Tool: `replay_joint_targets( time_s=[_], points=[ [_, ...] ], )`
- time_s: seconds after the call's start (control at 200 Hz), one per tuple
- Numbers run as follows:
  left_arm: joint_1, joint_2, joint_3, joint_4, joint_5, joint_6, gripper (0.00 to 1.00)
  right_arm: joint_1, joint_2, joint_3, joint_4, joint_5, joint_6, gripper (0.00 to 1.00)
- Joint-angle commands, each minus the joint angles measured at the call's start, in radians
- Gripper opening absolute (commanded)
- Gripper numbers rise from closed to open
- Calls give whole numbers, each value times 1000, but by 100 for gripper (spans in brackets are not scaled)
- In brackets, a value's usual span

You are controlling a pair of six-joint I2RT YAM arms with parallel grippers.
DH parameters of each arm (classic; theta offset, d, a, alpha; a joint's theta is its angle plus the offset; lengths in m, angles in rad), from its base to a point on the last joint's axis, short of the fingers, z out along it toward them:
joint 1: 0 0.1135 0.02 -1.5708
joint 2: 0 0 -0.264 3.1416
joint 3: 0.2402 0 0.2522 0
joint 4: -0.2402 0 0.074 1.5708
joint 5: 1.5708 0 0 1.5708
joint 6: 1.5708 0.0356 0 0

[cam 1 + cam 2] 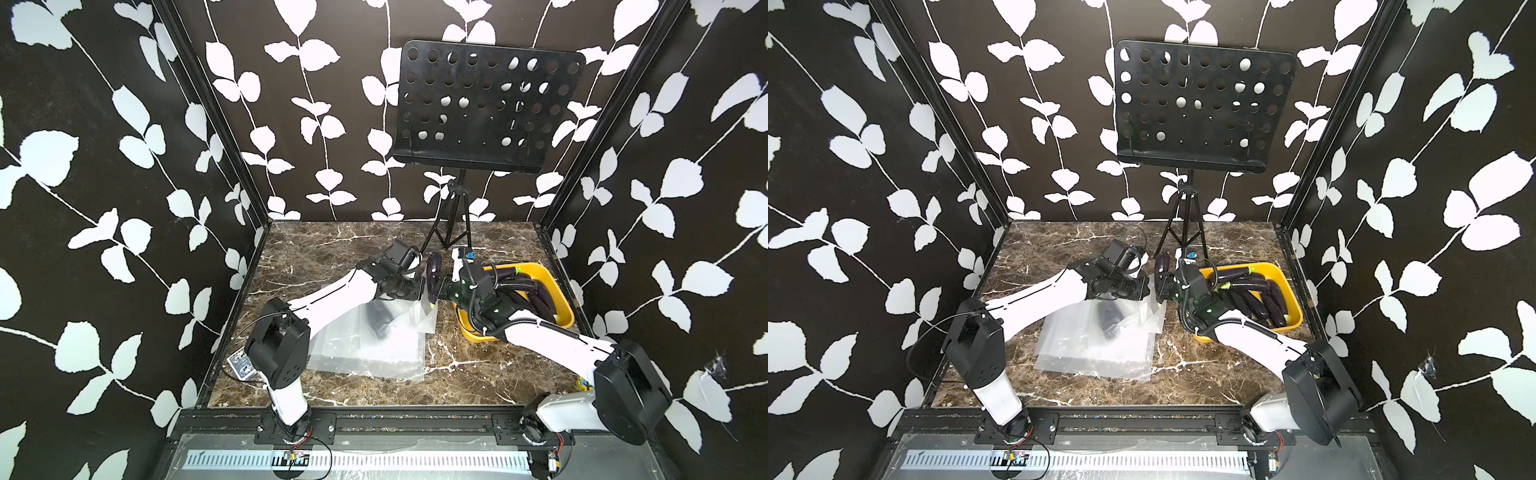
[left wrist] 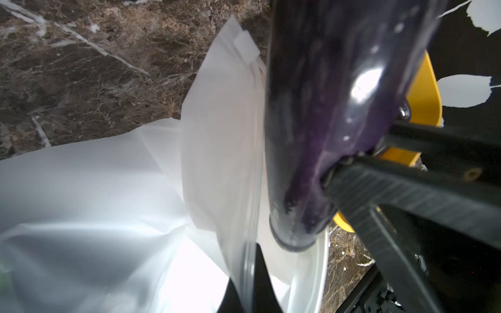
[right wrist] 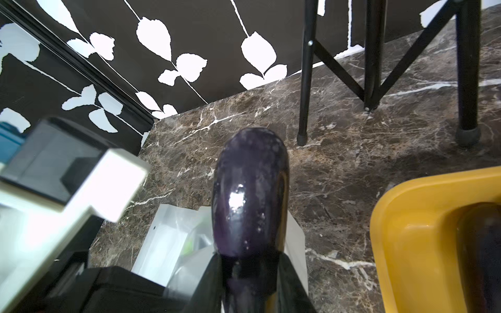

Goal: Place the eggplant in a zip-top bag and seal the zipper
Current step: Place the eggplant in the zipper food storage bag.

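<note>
One marble tabletop (image 1: 332,249), leaf-print walls (image 1: 124,166), left end effector (image 2: 246,276) pinching bag (image 1: 365,345), right end effector (image 3: 249,271) gripping eggplant (image 3: 249,189)

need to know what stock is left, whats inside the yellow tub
A pile of dark purple eggplants with green stem ends lies in the yellow tub. The right arm covers part of it, so their number and the tub's floor are hidden.

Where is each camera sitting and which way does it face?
Top views: overhead at the front, facing down and backward; left arm and right arm show.
Left wrist: on left arm, looking along left claw pinching the bag; right claw shows.
Right wrist: on right arm, looking past right claw toward the back wall.
Shared: all see the eggplant, bag and yellow tub.
</note>
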Motion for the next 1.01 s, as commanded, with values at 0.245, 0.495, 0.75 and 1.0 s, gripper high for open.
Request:
replay_joint_targets(
  time_s=[0.245,0.495,0.75,1.0],
  points=[
    [11,-72,-7,26,-1,-20,0,76,-74,39,-177,-53,-3,17],
    [9,-81,-18,41,-11,-29,0,77,-33,73,-315,-111,25,16],
    [4,-89,-8,25,8,2,0,77,58,176,-424,-86,36,17],
    [-2,-108,-43,21,-21,6,0,82,92,303,-501,-107,13,46]
  ],
)
